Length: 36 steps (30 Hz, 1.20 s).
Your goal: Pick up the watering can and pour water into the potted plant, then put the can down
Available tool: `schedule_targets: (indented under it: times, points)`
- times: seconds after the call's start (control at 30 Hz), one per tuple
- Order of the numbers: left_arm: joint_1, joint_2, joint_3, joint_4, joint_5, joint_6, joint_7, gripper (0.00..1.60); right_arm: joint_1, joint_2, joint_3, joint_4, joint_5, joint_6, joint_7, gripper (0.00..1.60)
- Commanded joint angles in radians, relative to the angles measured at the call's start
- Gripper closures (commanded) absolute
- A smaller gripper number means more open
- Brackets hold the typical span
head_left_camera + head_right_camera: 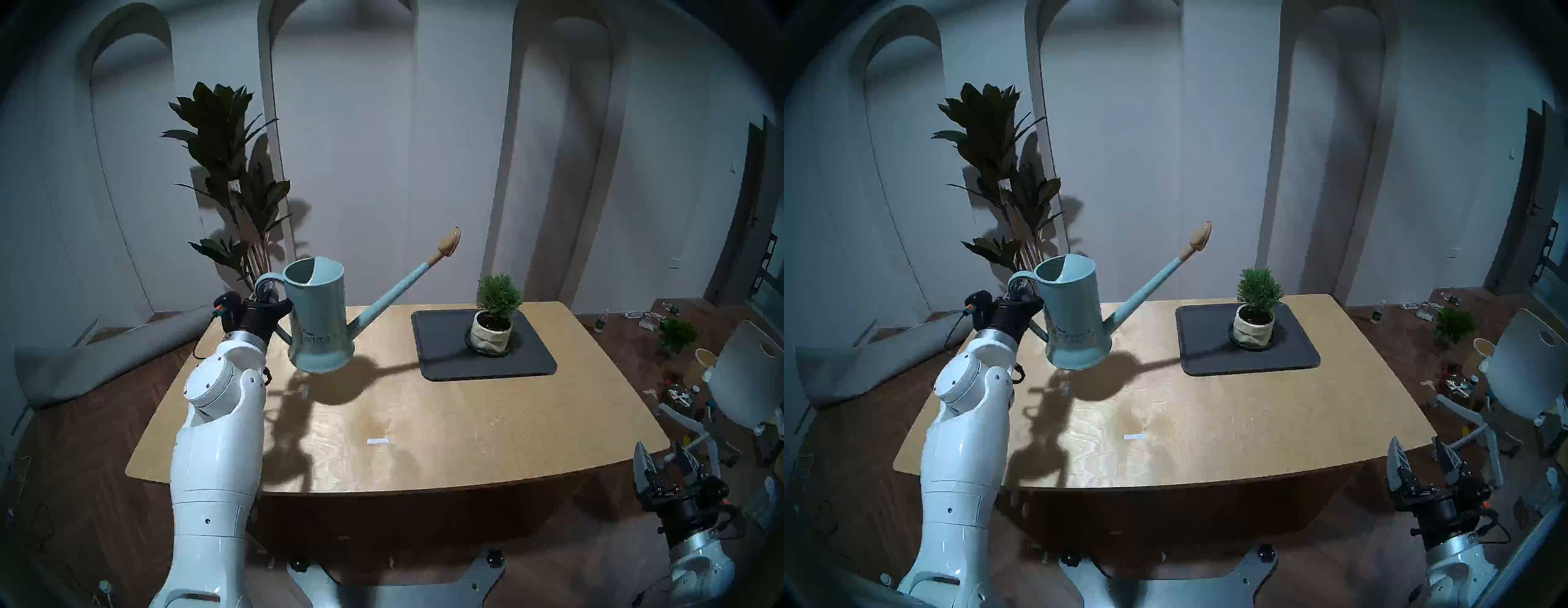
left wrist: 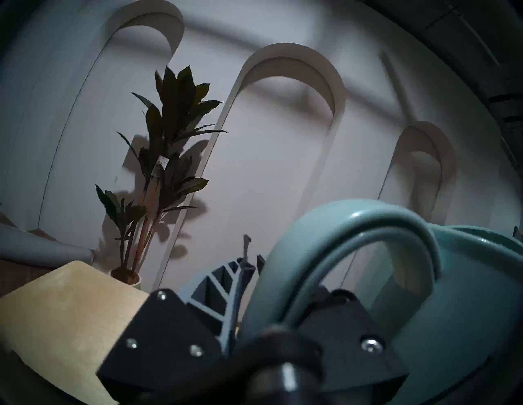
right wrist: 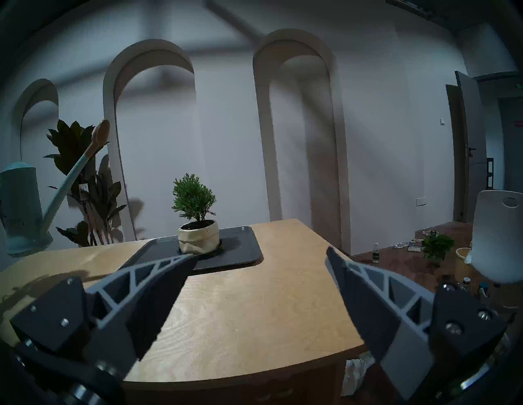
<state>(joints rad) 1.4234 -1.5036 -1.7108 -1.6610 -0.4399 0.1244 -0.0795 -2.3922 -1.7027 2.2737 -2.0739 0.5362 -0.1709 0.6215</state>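
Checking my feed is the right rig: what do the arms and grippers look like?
Glossy white arm shells with silver wrist rings. Left gripper: black body, orange-tipped connector, thin black cable. Right gripper: black mounts with silver screws, dark fingers with grey triangular lattice ribs.

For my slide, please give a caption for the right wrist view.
Open right gripper faces the potted plant on its dark tray; watering can is airborne at left.

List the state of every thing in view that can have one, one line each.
watering can: lifted off the table, near upright, spout aimed up toward the plant.
left pincer: shut on the can's loop handle.
right pincer: open, empty, at the table's near right corner.
potted plant: upright on its saucer, on the dark mat.
table: bears mat, plant and a small white strip.
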Motion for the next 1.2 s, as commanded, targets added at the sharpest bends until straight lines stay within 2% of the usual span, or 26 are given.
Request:
schedule_targets:
  times: [0.0, 0.4, 0.5, 0.53, 0.9, 0.93, 1.13, 1.17]
  points:
    - [-0.107, 0.03, 0.048, -0.047, 0.01, -0.026, -0.007, 1.6, 0.002, 0.002, 0.0, -0.014, 0.001, -0.002, 0.002, 0.0]
    - [-0.174, 0.017, 0.13, 0.015, 0.064, -0.01, 0.023, 1.6, 0.007, 0.001, 0.002, -0.006, -0.001, -0.002, 0.004, 0.0]
    - [-0.195, 0.013, 0.144, 0.038, 0.077, -0.002, 0.033, 1.6, 0.008, 0.001, 0.002, -0.004, -0.001, -0.002, 0.005, 0.0]
    - [-0.178, 0.012, 0.146, 0.032, 0.081, -0.006, 0.037, 1.6, 0.008, 0.001, 0.002, -0.003, -0.001, -0.002, 0.005, 0.0]
    - [-0.254, -0.004, 0.189, 0.09, 0.141, 0.007, 0.087, 1.6, 0.013, 0.001, 0.004, 0.002, -0.002, -0.002, 0.007, 0.0]
    - [-0.236, -0.006, 0.19, 0.08, 0.145, 0.002, 0.089, 1.6, 0.013, 0.001, 0.004, 0.002, -0.002, -0.002, 0.008, 0.0]
    - [-0.285, -0.013, 0.214, 0.099, 0.175, 0.006, 0.104, 1.6, 0.016, 0.0, 0.004, 0.004, -0.003, -0.002, 0.009, 0.0]
    - [-0.268, -0.014, 0.215, 0.087, 0.18, 0.001, 0.105, 1.6, 0.016, 0.0, 0.004, 0.005, -0.003, -0.002, 0.009, 0.0]
